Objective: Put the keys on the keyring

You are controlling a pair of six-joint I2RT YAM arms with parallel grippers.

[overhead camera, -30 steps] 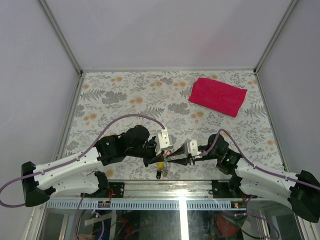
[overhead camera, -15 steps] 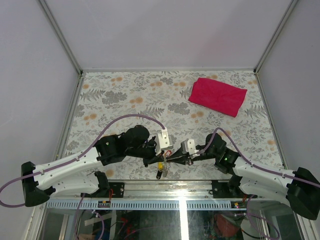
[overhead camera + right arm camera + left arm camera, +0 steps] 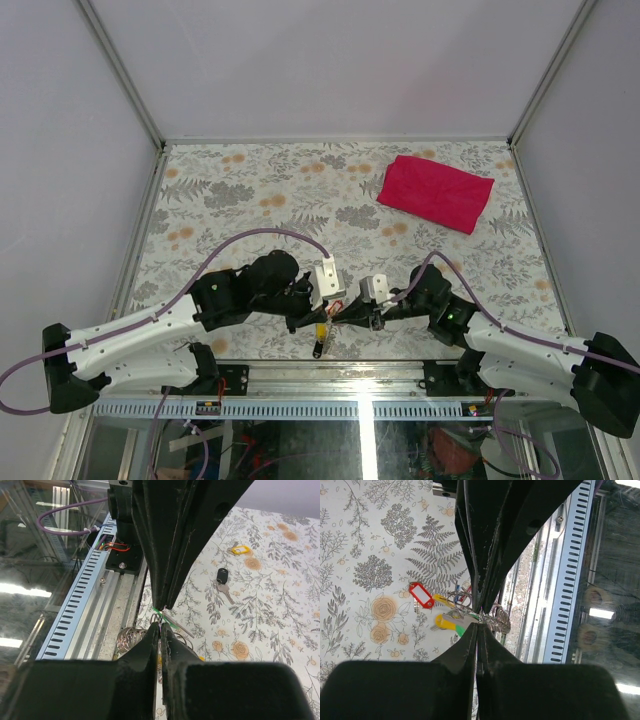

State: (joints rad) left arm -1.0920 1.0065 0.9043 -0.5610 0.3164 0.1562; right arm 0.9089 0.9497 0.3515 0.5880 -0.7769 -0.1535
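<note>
Presently, the left gripper (image 3: 478, 630) is clamping the thin silvery metal keyring (image 3: 497, 620) steady over the floral-patterned table's (image 3: 370, 530) near edge; the right gripper (image 3: 160, 627), apparently clenched on a green-tagged key (image 3: 160, 612), is presenting it for threading.

Surfaces on the table: plastic, metal, one cloth

Table (image 3: 250, 190) has a matt printed floral covering, smooth and flat. The cloth (image 3: 436, 192) near the far right corner is red, soft and matt, with a fuzzy nap. The keyring (image 3: 499, 619) is thin, bright silvery metal that glints on its coils. The red tag (image 3: 421, 595) is glossy plastic with a flat white insert. The black fob (image 3: 222, 574) is smooth plastic, and the key (image 3: 227, 594) under it is dull grey metal. The left gripper (image 3: 478, 616) and right gripper (image 3: 161, 623) have matt black plastic fingers. The slotted rail (image 3: 565, 580) along the near edge is pale satin metal. The arm shells (image 3: 130, 335) are white plastic with a slight sheen.
</note>
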